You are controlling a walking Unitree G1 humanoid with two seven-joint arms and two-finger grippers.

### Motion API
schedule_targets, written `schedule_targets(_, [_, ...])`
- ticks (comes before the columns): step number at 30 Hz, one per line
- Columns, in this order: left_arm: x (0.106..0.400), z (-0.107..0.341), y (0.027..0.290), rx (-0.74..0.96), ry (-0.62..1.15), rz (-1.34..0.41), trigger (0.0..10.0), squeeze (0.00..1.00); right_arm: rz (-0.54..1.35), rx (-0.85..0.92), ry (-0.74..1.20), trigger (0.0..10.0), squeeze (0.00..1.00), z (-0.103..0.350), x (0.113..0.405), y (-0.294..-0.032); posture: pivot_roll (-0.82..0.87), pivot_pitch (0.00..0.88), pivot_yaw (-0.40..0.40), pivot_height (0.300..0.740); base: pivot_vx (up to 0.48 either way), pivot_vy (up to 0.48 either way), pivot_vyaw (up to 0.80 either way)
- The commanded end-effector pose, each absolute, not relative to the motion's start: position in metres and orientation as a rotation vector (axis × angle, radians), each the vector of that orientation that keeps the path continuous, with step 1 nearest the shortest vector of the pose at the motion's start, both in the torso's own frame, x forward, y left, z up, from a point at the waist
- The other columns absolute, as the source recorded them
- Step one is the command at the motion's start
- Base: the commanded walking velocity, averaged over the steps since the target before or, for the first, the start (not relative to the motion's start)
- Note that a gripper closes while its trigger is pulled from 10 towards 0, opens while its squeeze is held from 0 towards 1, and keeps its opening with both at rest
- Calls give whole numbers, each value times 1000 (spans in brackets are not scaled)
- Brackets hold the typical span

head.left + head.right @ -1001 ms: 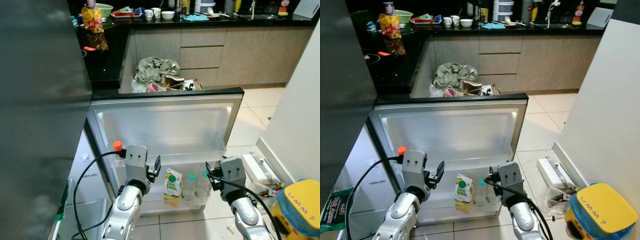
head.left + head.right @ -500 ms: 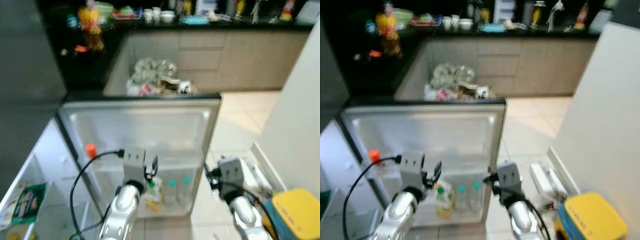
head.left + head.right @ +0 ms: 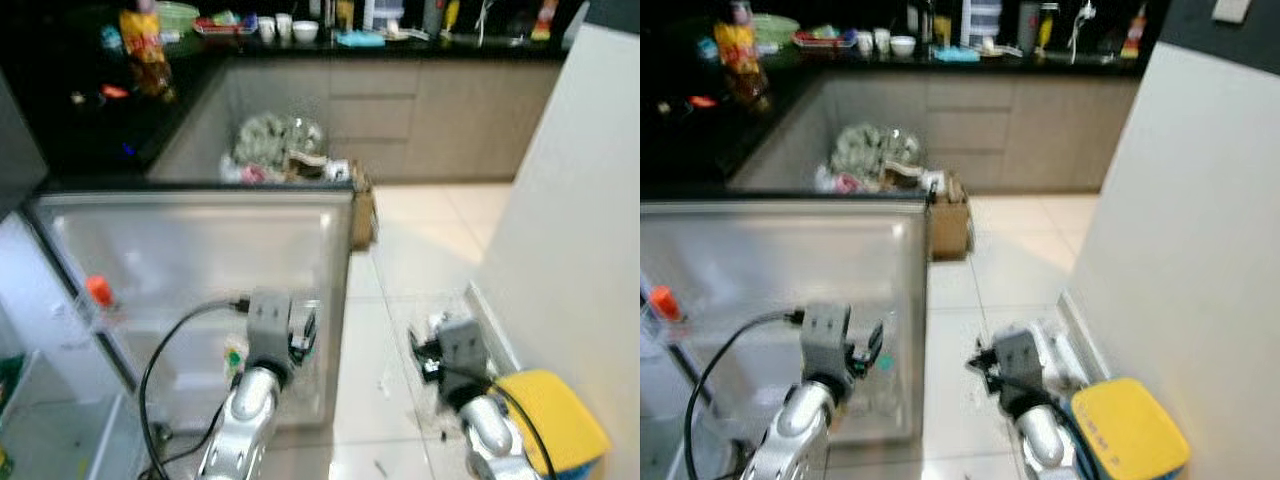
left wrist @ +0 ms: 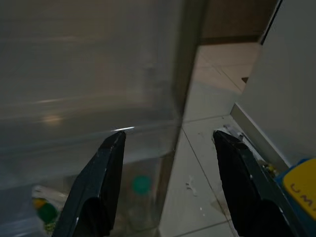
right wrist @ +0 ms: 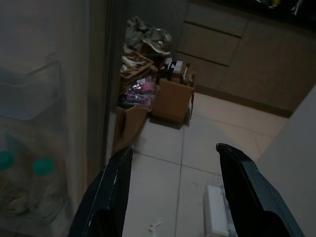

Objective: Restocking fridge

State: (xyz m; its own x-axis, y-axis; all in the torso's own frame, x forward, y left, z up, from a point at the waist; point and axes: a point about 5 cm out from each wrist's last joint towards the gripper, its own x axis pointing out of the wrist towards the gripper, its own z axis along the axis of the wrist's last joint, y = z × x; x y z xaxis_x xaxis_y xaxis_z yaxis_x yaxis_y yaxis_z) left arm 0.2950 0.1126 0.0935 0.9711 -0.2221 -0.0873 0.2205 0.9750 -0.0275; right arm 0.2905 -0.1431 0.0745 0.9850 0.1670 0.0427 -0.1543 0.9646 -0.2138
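We see fridge door (image 3: 200,260) open at left of frame, green-capped bottles (image 5: 24,165) and carton (image 3: 235,360) already in its lower shelf; orange-capped bottle (image 3: 98,290) at far left. Some stock in; how much left, we cannot say.

Left gripper (image 4: 168,163) empty, fingers apart, near door edge. Right gripper (image 5: 170,173) empty, fingers apart, over floor tiles lower center.

Versus a second ago: whole view swung right, so door sits further left, yellow-lidded bin (image 3: 1130,425) lower right, cardboard boxes (image 5: 168,96) center. Picture blurred; we probably are turning away.
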Motion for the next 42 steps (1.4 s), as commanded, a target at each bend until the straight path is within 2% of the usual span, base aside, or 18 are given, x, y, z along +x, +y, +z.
schedule_targets(1, [293,91,112,-6,104,-222,10000,0,156,-217,-59,10000,0,74,290,-148,-143,47,-6,721,251,-382,0])
schedule_targets(6, [293,89,113,-6,110,-213,10000,0,157,-217,-58,10000,0,74,289,-148,-143,47,-6,721,248,-326,0])
schedule_targets(42, [294,86,116,-27,135,-181,10000,0,166,-206,-59,10000,0,74,288,-145,-143,55,-6,721,0,0,0])
